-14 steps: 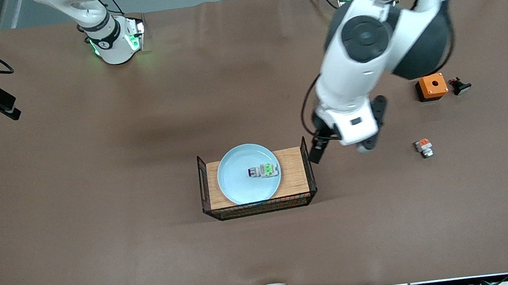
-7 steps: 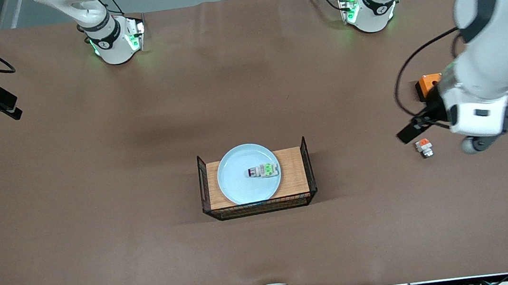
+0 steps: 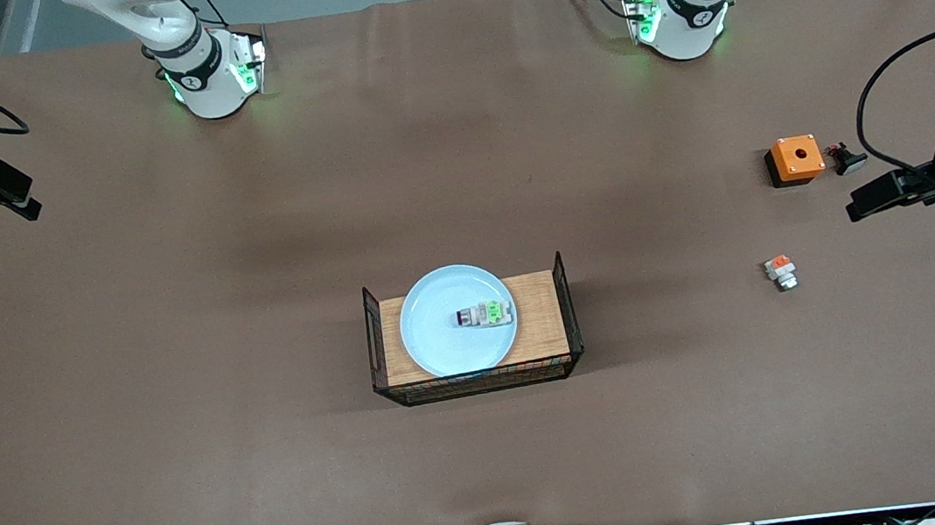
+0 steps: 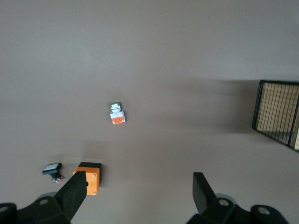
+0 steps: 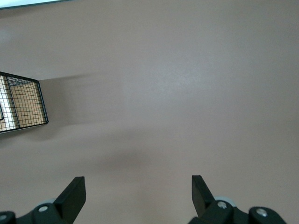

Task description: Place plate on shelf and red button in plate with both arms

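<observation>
The left gripper (image 4: 139,189), wide open and empty, is seen at the front view's right edge; the right gripper (image 5: 138,191), likewise open and empty, at its left edge. At centre, the red button (image 3: 487,314) lies on the plate (image 3: 442,345), itself in the wooden tray (image 3: 539,311). Placement is judged done; no further move seems called for.

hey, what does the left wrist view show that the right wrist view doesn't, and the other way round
Only the left wrist view shows the white part with the orange-red block, the orange box and the black button part, framed by the open left end effector. Only the right wrist view shows the open right end effector; otherwise it is mostly bare table. Both catch a corner of the wire-sided wooden tray, and neither shows the plate's middle or the red button.
</observation>
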You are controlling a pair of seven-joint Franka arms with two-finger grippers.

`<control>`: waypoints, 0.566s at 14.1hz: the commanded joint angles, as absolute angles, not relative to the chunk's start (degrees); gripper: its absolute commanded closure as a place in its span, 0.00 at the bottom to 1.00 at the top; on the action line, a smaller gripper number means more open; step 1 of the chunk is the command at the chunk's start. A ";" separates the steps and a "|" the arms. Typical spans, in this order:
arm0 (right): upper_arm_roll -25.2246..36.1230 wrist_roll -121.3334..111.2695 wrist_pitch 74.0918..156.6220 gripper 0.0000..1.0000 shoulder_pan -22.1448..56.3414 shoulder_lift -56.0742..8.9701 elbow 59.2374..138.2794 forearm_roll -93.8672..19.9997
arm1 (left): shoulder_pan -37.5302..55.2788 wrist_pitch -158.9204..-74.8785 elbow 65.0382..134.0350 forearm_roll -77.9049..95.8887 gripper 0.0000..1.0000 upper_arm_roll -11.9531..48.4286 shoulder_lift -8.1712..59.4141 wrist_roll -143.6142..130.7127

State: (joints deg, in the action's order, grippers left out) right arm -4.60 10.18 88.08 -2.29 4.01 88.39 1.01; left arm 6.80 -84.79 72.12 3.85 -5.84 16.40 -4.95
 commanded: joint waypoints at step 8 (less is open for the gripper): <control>-5.10 9.40 87.98 0.00 -2.99 4.57 88.33 1.23 | 5.21 -91.49 98.08 -1.23 0.00 -0.99 -6.50 -0.09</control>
